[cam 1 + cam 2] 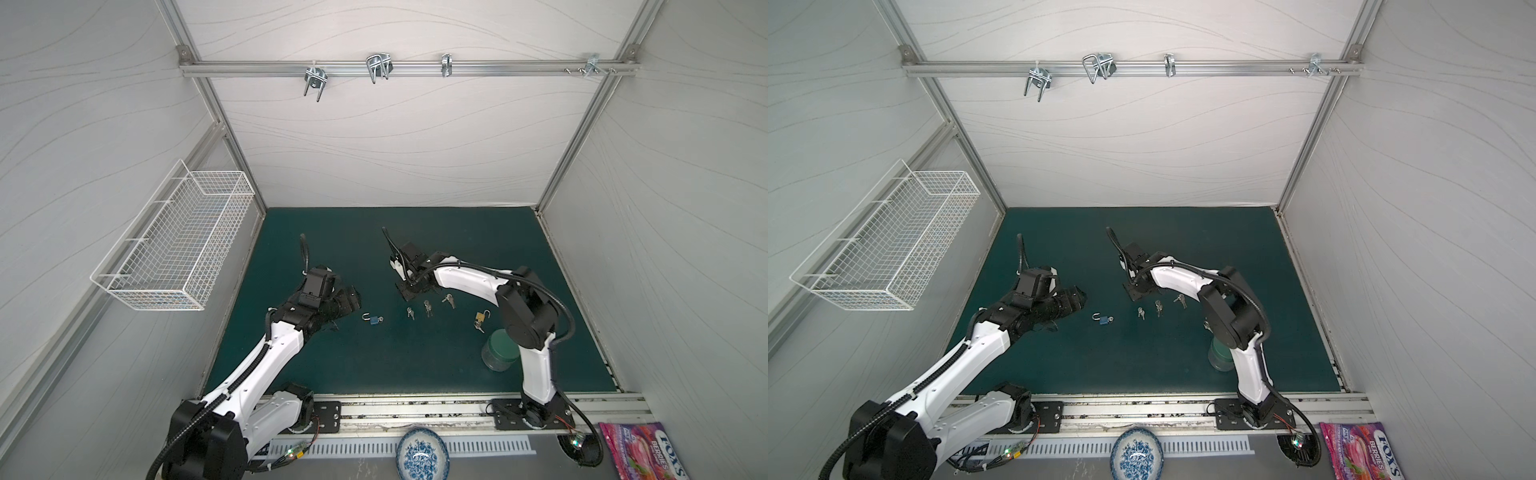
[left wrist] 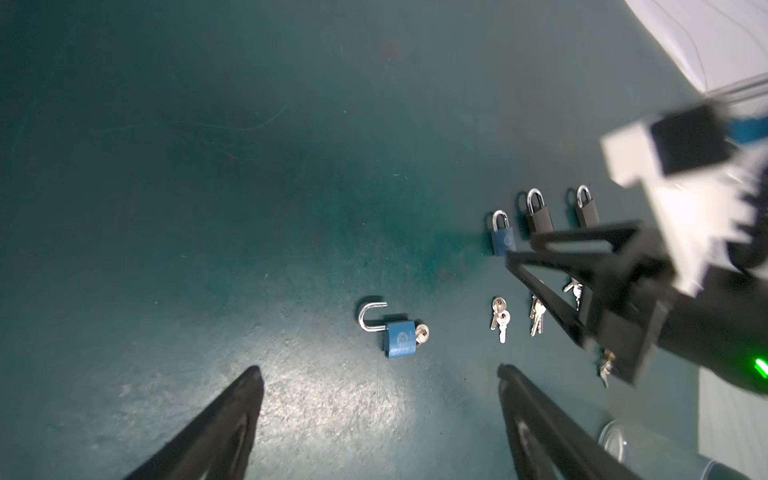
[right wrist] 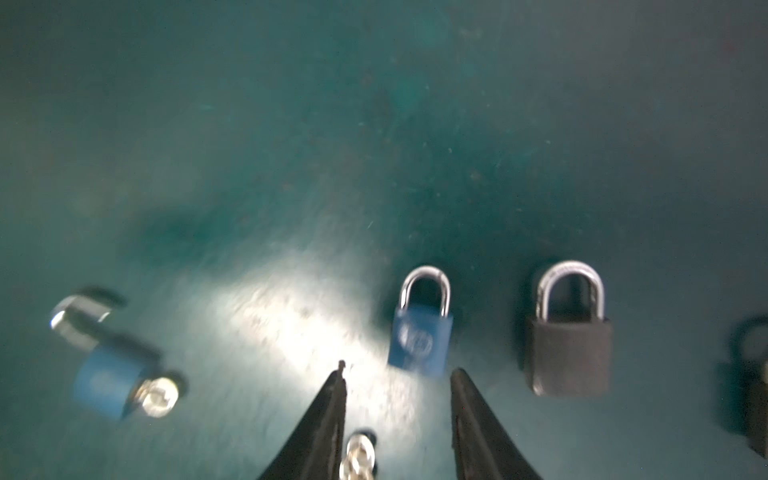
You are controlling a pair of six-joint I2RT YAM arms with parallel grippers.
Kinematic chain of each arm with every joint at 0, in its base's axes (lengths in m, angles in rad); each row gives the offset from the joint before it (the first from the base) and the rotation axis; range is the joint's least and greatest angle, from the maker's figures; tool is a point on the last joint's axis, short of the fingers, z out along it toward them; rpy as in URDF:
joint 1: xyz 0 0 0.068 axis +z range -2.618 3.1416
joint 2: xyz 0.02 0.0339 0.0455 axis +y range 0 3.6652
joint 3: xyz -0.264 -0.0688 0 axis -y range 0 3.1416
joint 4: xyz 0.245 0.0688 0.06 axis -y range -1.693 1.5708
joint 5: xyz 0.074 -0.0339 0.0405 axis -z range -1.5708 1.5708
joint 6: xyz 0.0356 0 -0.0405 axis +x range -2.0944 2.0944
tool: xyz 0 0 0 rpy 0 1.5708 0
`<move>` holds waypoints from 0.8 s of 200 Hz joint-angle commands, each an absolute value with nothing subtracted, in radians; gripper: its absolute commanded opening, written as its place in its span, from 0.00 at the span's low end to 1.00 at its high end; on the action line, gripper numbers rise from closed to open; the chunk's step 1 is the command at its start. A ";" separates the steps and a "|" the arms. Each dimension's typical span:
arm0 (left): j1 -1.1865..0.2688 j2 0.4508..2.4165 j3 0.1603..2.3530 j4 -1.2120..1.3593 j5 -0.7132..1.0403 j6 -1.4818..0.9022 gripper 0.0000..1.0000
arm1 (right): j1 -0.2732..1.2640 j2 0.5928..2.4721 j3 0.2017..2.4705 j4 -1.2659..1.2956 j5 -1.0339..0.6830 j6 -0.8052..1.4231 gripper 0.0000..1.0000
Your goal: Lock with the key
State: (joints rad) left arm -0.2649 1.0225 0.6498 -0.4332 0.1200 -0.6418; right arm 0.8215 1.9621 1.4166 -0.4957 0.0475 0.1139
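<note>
A: Start at the left; what is the left gripper (image 2: 379, 369) doing?

B: It hovers just left of the open blue padlock (image 2: 399, 338), jaws spread wide and empty; the padlock lies flat on the mat (image 1: 415, 365), left of centre, touched by neither arm.

A: And the key?

B: A key (image 2: 422, 333) sits in the keyhole at its right end; the shackle (image 2: 371, 316) stands out of the body at the left, so nothing is locked yet.

A: Further right?

B: Loose keys (image 1: 428, 308) lie in a row; over them is the right gripper (image 3: 398, 370), jaws apart with nothing between them, pointed at a closed blue padlock (image 3: 420, 338) with a black padlock (image 3: 568, 357) beside it; further right is a brass padlock (image 1: 481, 318), and nearer, by the right arm, a jar (image 1: 500, 351).

A: Which step, then?

B: I judge it the approach, before any grasp; next the left gripper should descend and pinch the blue body to steady it; then the shackle wants pressing home and the key turning; the key head is small, so the right jaws need careful aim.
</note>
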 commanded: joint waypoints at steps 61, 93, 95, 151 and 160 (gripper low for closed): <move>-0.044 0.994 0.486 -0.238 0.375 -0.788 0.88 | 0.911 1.911 1.276 -0.243 -0.263 -0.296 0.89; 0.040 0.958 0.421 -0.180 0.448 -0.841 0.89 | 0.934 1.965 1.344 -0.324 -0.297 -0.407 0.94; 0.043 0.957 0.418 -0.178 0.452 -0.844 0.89 | 0.934 1.970 1.351 -0.331 -0.299 -0.410 0.94; 0.072 0.936 0.403 -0.196 0.466 -0.838 0.88 | 0.967 2.051 1.450 -0.425 -0.254 -0.506 0.77; 0.072 0.930 0.403 -0.199 0.465 -0.838 0.88 | 0.967 2.063 1.463 -0.434 -0.256 -0.510 0.75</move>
State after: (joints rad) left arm 0.0647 0.9508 0.3958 -0.2279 0.4465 -0.8265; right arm 0.9485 2.0251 1.4277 -0.3676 -0.2565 -0.4294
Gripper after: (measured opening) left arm 0.882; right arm 0.771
